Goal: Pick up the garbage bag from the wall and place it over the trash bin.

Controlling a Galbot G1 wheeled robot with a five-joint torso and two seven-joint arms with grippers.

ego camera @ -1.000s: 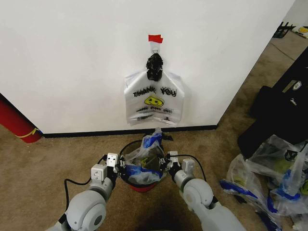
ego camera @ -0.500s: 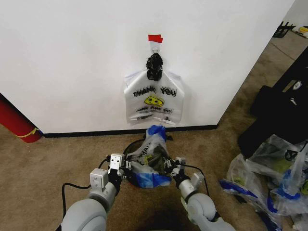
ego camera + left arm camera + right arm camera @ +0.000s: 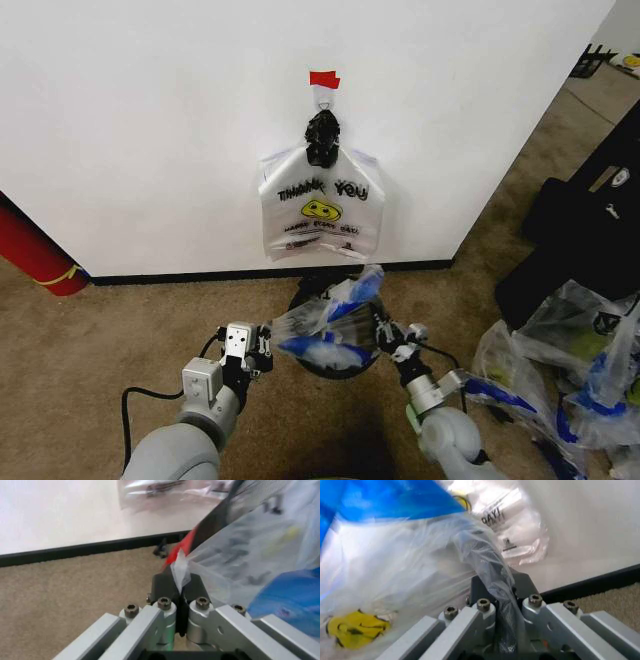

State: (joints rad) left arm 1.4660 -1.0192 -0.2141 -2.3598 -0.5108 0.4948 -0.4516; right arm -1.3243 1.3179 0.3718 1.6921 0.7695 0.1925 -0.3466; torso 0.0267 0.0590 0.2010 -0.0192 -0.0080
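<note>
Both arms are up front at the foot of the wall [image 3: 150, 120], and the garbage bag [image 3: 325, 325] is stretched between them. Its long axis runs side to side across the robot's front, one end at each gripper, the left end riding slightly higher. Blue printed patches show along its length, with a yellow mark visible in the right wrist view.

The left gripper [image 3: 262, 348] has its jaws pinched tight on a thin edge of the bag; the left wrist view shows the plastic squeezed flat between the two pads. The right gripper [image 3: 385, 333] is likewise clamped, a twisted strand of the bag running down between its fingers in the right wrist view.

The bag hangs directly over the trash bin [image 3: 335, 362], one black mesh wastebasket on the carpet [image 3: 120, 320] just in front of the black baseboard [image 3: 200, 275]. The bin's dark rim peeks out under the plastic. Whether the bag touches the rim, I cannot tell.

On the wall above, one white "THANK YOU" bag [image 3: 320, 205] hangs from a hook under one strip of red tape [image 3: 323, 78]. So that's two bags at the wall area: one hanging, one held. Off to the right, several bulging clear bags [image 3: 570, 360] sit on the floor.
</note>
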